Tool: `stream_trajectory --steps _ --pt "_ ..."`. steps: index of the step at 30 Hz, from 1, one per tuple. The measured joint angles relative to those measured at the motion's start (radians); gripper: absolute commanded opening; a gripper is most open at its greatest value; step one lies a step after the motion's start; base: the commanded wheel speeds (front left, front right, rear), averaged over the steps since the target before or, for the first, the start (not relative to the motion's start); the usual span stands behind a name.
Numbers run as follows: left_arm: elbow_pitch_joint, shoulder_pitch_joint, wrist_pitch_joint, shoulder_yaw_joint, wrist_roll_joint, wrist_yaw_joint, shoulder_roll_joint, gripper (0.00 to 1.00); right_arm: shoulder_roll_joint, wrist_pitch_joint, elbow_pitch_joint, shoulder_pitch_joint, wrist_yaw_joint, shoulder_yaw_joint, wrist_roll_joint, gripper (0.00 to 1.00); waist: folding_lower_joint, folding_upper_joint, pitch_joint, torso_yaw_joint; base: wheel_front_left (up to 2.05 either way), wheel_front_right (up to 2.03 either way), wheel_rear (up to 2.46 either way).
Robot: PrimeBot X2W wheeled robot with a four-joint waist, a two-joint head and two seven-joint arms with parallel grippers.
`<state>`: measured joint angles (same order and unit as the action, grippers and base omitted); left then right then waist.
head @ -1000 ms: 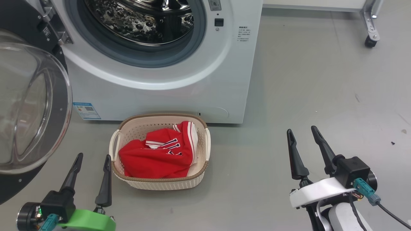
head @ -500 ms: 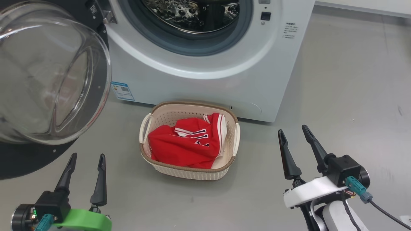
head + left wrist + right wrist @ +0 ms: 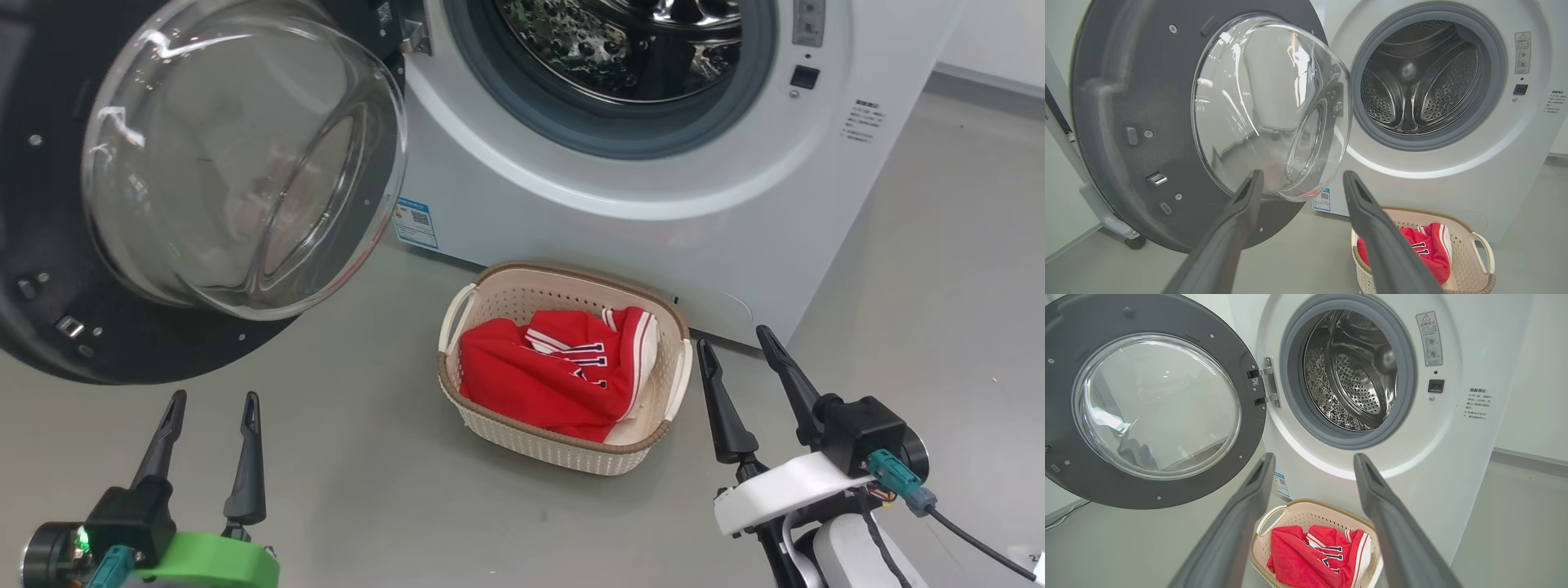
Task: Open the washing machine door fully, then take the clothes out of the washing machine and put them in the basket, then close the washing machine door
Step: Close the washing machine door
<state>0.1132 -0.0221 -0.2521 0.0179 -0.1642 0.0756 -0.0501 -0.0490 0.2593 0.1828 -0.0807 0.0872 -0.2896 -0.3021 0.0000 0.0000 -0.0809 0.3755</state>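
Grey floor (image 3: 367, 474) runs smooth and bare in front of the white washing machine (image 3: 620, 237), with the widest open stretch on the robot's right, between the machine's corner and the pale wall (image 3: 1527, 396). The round door (image 3: 49, 269) stands swung wide to the left on its hinge (image 3: 1267, 386), inner face toward the robot, its clear glass bowl (image 3: 245, 163) bulging out over the floor. The door's black lower rim hangs well above the floor on the left side. The drum (image 3: 629, 41) mouth is uncovered, ringed by the grey rubber seal (image 3: 620, 135), and perforated steel shows inside. The cream basket (image 3: 563, 453) sits on the floor just before the machine's lower front, slightly right of the blue label (image 3: 415, 220), and the red clothes (image 3: 539, 384) lie bunched inside it, below the brown rim. The left gripper (image 3: 214, 398) hovers low at the near left, fingers spread apart and holding nothing, pointing toward the door's lower edge with clear floor between them. The right gripper (image 3: 733, 338) is likewise spread wide and empty. In the head view its inner finger lines up close to the basket's right handle, though I cannot tell whether they touch.
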Motion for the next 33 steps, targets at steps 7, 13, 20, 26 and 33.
stream_trajectory --steps 7,13,20,26,33 --pt "-0.004 -0.009 0.0 0.006 0.0 0.0 0.0 1.0 0.0 0.0 0.002 0.003 0.0 -0.013 -0.006 1.0 0.0 0.0 0.026 0.077 0.0 0.0 0.0" --pt "-0.025 -0.043 0.0 0.027 0.0 -0.009 -0.001 1.0 0.0 0.0 0.013 0.002 0.008 -0.049 -0.014 1.0 0.0 0.0 0.047 0.117 0.0 0.0 0.0" --pt "-0.039 -0.048 0.0 0.044 0.0 -0.01 -0.001 1.0 0.0 0.0 0.02 0.002 0.008 -0.064 -0.023 1.0 0.0 0.0 0.058 0.131 0.0 0.0 0.0" --pt "-0.058 -0.065 0.0 0.048 0.0 -0.01 -0.001 1.0 0.0 0.0 0.028 -0.002 0.009 -0.077 -0.023 1.0 0.0 0.0 0.059 0.137 0.0 0.0 0.0" --pt "-0.07 -0.074 0.0 0.063 0.0 -0.019 0.0 1.0 0.0 0.0 0.034 -0.019 0.012 -0.09 -0.023 1.0 0.0 0.0 0.056 0.14 0.0 0.0 0.0"
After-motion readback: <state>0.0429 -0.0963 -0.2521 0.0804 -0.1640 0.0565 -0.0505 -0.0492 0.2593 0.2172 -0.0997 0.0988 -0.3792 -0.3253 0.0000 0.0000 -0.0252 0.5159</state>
